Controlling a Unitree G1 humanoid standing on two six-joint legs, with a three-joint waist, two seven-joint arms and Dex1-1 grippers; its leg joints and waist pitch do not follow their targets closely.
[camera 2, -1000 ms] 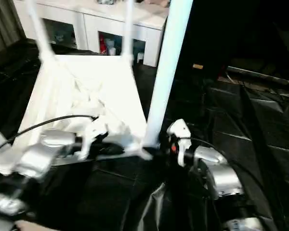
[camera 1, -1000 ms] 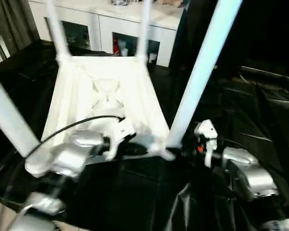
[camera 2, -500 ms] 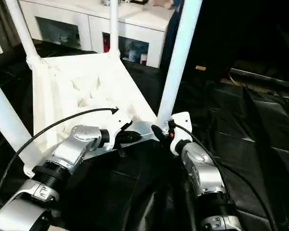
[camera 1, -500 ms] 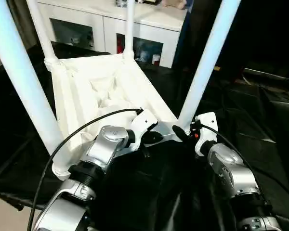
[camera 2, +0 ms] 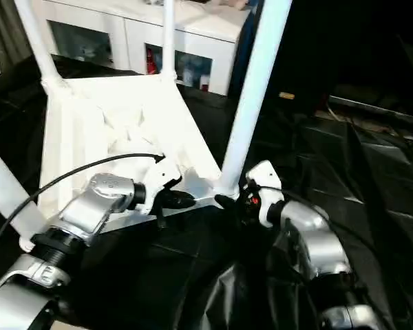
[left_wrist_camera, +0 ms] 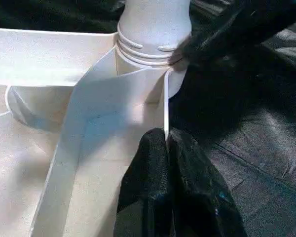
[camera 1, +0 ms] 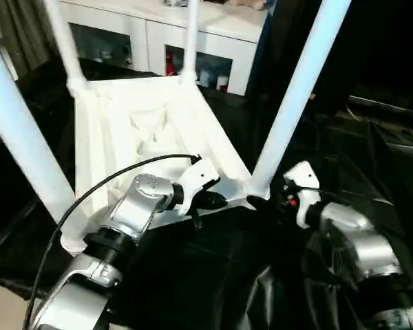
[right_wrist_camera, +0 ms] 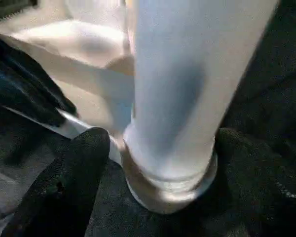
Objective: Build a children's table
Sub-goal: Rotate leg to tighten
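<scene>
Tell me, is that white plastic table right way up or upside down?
Upside down: the white plastic table shows its ribbed underside, and its tubular legs point upward from the corner sockets.

Both forearms were silver with black joints; a black cable (camera 1: 110,180) looped over the left one, white housings capped both wrists, and a red spot (camera 1: 292,201) marked the right

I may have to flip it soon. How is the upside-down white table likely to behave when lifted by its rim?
Probably light: the table is thin ribbed plastic. The rim looks thin, so it may flex where the left hand pinches it. The upright legs likely make it top-heavy and apt to swing.
</scene>
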